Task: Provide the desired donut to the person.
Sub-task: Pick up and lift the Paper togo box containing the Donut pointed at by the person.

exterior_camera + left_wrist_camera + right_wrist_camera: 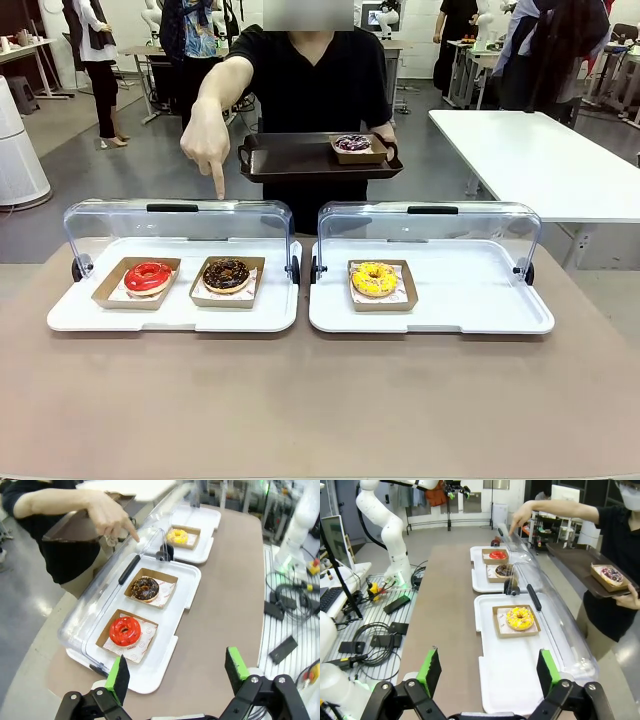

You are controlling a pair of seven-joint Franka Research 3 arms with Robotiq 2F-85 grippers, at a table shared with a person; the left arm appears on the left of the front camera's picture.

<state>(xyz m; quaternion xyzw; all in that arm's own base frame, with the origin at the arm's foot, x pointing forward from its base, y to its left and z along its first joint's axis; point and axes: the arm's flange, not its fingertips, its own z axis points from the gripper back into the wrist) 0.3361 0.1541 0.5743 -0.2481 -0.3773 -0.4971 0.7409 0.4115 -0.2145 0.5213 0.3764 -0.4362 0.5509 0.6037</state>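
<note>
Three donuts lie in brown paper boxes. A red donut (148, 277) and a chocolate donut (227, 274) share the left white case (80, 315). A yellow donut (374, 279) sits in the right white case (480, 300). Both clear lids stand open. The person (320, 90) points a finger (218, 188) down over the left case, roughly above the chocolate donut (145, 588). My left gripper (177, 670) hovers open near the table's front edge, short of the red donut (125, 631). My right gripper (489, 667) hangs open before the yellow donut (520, 618).
The person's other hand holds a dark tray (290, 160) carrying a purple-topped donut (352, 143) in a box. A white table (540, 160) stands at the back right. Bare brown tabletop (320, 400) lies between me and the cases.
</note>
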